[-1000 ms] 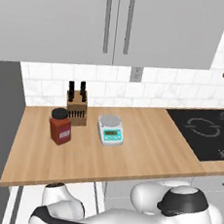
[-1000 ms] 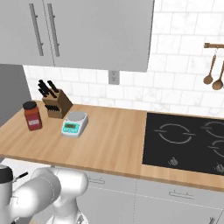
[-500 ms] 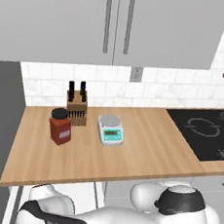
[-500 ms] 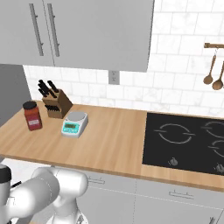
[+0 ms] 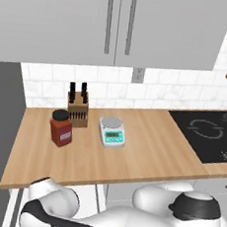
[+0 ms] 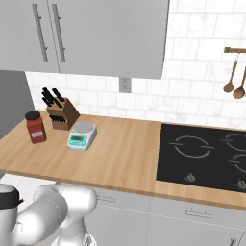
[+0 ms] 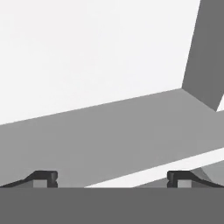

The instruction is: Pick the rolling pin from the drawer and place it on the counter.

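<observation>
Shifted slightly closer to the table's [image 5: 130, 157] front edge since earlier. Pincer [image 7: 111, 179] spread wide, holding nothing, facing flat grey-white surfaces; broad bare wood mid-table.

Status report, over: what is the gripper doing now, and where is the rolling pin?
Gripper open, nothing between the fingertips, facing plain white and grey surfaces. Arm reaches low, below the counter edge. Rolling pin not seen yet. Counter holds scale, jar, knife block.

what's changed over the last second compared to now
The arm has shifted slightly closer to the counter's front edge at the left, its wrist a little higher in the left base view. The claw is open with nothing between its tips. The red jar, knife block and scale stayed put.
</observation>
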